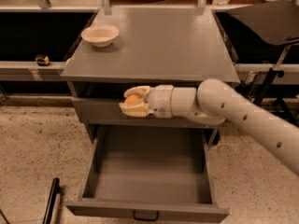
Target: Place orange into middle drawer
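My gripper is shut on the orange, a small round orange fruit showing between the cream fingers. It hangs in front of the cabinet's top drawer front, just below the cabinet top edge and above the back of the open middle drawer. That drawer is pulled far out, with a flat grey floor, low side walls and a small black handle at its front. My white arm reaches in from the right.
A cream shallow bowl sits at the back left of the grey cabinet top. A black pole leans at the lower left on the speckled floor. A dark panel stands at the upper right.
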`<state>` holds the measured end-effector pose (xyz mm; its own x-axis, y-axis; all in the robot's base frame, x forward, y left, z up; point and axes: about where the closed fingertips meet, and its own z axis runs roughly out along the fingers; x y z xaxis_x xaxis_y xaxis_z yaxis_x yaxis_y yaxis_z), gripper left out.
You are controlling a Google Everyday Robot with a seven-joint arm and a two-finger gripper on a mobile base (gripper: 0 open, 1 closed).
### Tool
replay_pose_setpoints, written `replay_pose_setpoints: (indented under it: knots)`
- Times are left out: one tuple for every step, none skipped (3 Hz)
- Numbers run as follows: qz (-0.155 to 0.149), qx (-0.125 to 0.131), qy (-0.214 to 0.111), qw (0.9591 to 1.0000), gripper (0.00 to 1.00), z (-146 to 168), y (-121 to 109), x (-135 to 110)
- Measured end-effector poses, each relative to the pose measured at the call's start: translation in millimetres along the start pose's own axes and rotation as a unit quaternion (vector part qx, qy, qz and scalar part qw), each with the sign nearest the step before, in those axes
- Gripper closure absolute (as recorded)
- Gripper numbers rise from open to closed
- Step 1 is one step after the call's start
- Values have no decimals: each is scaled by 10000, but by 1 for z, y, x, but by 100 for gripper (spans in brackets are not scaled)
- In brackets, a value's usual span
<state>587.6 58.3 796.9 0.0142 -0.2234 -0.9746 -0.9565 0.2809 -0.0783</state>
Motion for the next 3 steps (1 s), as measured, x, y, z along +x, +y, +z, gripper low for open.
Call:
replay_pose_setpoints:
  knots:
    - [330,257,-194,9989,100,23,7,53]
    - [414,337,-219,9983,100,27,3,63]
    - [657,156,126,9976,100,43,13,125]
